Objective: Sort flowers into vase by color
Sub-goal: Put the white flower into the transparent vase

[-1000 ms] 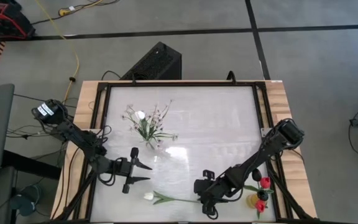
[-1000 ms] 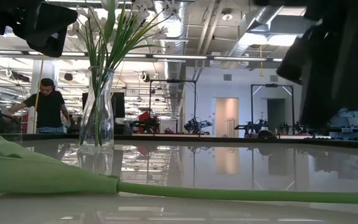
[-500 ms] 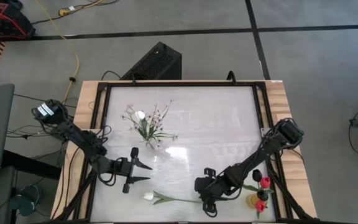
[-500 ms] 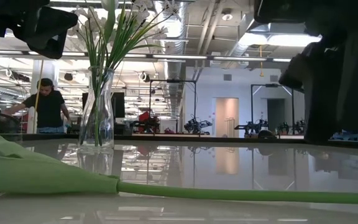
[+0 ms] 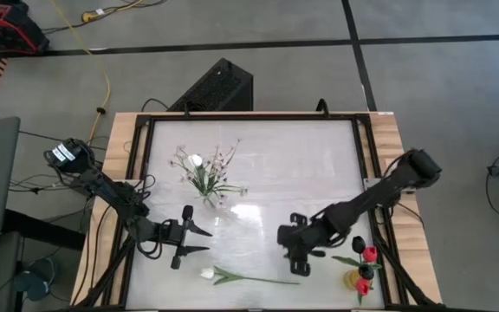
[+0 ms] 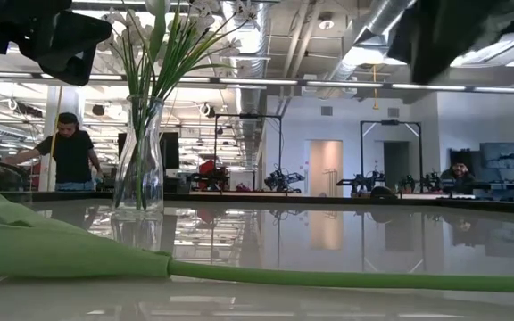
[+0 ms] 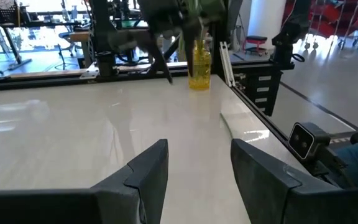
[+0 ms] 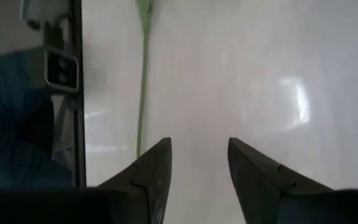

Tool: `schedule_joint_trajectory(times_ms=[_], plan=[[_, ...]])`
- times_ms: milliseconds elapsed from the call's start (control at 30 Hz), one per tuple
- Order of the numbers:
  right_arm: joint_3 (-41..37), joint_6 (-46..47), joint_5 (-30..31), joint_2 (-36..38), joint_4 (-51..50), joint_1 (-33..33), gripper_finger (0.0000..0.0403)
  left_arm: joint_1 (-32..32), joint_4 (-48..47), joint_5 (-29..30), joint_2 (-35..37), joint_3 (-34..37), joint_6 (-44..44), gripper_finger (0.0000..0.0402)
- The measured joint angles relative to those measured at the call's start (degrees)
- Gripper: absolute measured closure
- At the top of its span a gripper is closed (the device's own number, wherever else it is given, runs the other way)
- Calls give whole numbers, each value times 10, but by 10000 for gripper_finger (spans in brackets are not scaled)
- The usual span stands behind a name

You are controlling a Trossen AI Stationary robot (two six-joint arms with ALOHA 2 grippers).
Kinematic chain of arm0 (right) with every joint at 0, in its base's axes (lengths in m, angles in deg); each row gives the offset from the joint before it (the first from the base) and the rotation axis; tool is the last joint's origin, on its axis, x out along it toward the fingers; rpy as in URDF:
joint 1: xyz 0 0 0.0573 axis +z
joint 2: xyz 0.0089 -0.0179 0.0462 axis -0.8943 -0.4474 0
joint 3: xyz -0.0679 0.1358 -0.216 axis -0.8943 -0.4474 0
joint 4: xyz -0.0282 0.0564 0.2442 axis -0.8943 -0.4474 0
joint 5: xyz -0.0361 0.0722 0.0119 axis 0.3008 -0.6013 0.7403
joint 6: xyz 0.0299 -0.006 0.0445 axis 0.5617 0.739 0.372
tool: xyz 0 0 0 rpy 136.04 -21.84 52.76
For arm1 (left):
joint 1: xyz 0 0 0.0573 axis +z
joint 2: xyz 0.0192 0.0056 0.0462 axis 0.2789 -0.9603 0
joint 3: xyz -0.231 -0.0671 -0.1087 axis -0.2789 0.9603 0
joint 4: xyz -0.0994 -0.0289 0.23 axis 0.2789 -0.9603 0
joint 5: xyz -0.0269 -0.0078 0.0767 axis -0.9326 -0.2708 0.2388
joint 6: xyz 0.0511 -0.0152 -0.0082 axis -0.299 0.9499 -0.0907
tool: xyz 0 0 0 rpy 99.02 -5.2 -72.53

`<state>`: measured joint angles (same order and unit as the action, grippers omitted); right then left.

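Note:
A white tulip [image 5: 208, 274] lies flat on the table near its near edge, its green stem [image 5: 267, 279] running right. In the low view the stem [image 6: 346, 279] and a leaf [image 6: 52, 250] fill the foreground. My right gripper [image 5: 288, 245] hangs open above the table just beyond the stem's free end, touching nothing. Its wrist view shows the stem [image 8: 143, 81] beside its fingers. My left gripper [image 5: 209, 241] waits open at mid-left, level. A clear vase [image 5: 204, 184] holds white flowers. A yellow vase [image 5: 353, 279] holds red tulips [image 5: 368, 254].
The clear vase [image 6: 141, 156] stands far-left of centre. The yellow vase [image 7: 199, 65] sits by the table's right frame rail [image 5: 379, 225], close under the right arm. Bare white tabletop [image 5: 301, 165] stretches between the two vases. People stand in the room behind the table.
My right gripper has risen and drawn back from the stem's free end toward the far edge and slightly right, leaving most of the low view. It stays open and holds nothing. The white tulip has not moved.

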<state>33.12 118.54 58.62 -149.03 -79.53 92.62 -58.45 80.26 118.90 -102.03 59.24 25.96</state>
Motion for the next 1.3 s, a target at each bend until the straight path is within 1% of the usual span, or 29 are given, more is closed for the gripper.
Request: schedule_joint_trajectory(times_ms=[133,267,300,400,500,567,667,900,967,1167,1300], plan=[[0,2,9,55,-43,-12,223,0,0,0,0,0,0,237],[0,-22,12,122,-68,-31,223,0,0,0,0,0,0,237],[0,-29,18,138,-66,-34,223,0,0,0,0,0,0,237],[0,-37,60,175,-56,-39,223,0,0,0,0,0,3,237],[1,-34,79,176,-44,-39,223,0,0,0,0,0,4,237],[0,-28,77,155,-30,-39,223,0,0,0,0,0,4,237],[0,-16,57,102,9,-39,223,0,0,1,0,0,3,237],[1,-8,-50,-57,121,-37,223,0,0,1,0,0,8,237],[16,1,-73,-99,118,-31,223,0,0,1,0,0,9,237],[85,-4,-110,-216,91,7,223,0,0,2,0,0,3,237],[149,-28,-112,-270,51,28,224,0,0,2,0,0,1,237]])
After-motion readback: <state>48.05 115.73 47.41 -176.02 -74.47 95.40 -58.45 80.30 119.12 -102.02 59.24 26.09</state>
